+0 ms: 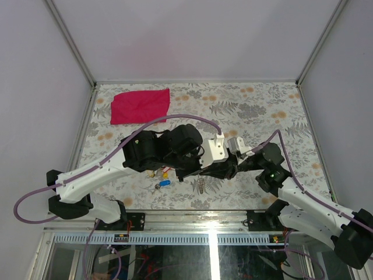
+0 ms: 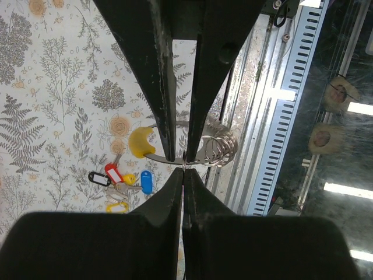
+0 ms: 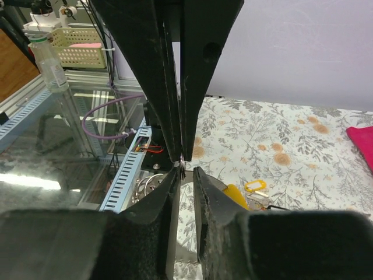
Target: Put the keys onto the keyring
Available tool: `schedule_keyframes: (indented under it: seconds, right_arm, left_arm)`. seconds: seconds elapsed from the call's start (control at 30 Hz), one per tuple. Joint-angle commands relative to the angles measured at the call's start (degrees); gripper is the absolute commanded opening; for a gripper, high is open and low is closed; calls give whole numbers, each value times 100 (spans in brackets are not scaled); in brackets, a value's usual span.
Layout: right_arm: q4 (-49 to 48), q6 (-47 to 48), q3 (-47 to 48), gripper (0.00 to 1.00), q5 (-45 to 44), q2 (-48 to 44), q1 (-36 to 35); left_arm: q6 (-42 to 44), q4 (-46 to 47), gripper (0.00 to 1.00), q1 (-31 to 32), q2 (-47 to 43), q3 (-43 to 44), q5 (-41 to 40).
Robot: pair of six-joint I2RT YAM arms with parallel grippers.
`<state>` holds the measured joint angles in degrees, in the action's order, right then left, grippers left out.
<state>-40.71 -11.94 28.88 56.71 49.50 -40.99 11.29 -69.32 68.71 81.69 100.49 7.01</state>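
Note:
My left gripper [image 2: 183, 170] is shut on the thin edge of the keyring [image 2: 184, 164]. Its silvery chain [image 2: 219, 149] bunches just to the right and hangs down above the table [image 1: 201, 185]. My right gripper [image 3: 186, 171] meets it tip to tip, jaws narrowly apart, with the ring [image 3: 182, 165] against its left finger [image 3: 172, 186]. The keyring's yellow-ended metal loop lies crosswise behind both sets of fingertips, off the table. The keys [image 2: 116, 181], red, black, blue and yellow, lie bunched on the floral table [image 1: 163, 175].
A red cloth [image 1: 140, 106] lies at the back left of the table. The metal rail of the table's near edge [image 2: 280, 134] runs close beside both grippers. Both arms meet near the front middle [image 1: 207, 169].

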Motion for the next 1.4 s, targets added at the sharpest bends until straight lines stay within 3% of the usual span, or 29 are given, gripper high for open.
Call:
schedule_keyframes:
  seconds: [0.0, 0.1, 0.3, 0.4, 0.53, 0.87, 1.37]
  right_arm:
    - [-582, -242, 300, 17, 166, 136, -30]
    - [-723, -401, 334, 0, 272, 196, -32]
    - [-1288, -807, 164, 0, 173, 114, -33]
    - [-1587, -993, 77, 0, -108, -62, -39]
    - [-1943, -1259, 19, 0, -462, -233, -40]
    - [-3321, -2276, 179, 0, -1196, -203, -36]
    - [-4065, -2809, 399, 0, -1530, 124, -40]
  left_arm:
    - [76, 128, 0, 63, -55, 52, 91]
    - [84, 135, 0, 67, -50, 44, 87]
    - [61, 349, 0, 68, -245, -19, 38]
    - [-39, 684, 9, 66, -545, -170, 46]
    - [-318, 1547, 24, 69, -1180, -559, -57]
    - [-1139, 4757, 32, 65, -3418, -2664, -569]
    - [-1142, 5637, 36, 65, -2993, -2781, 113]
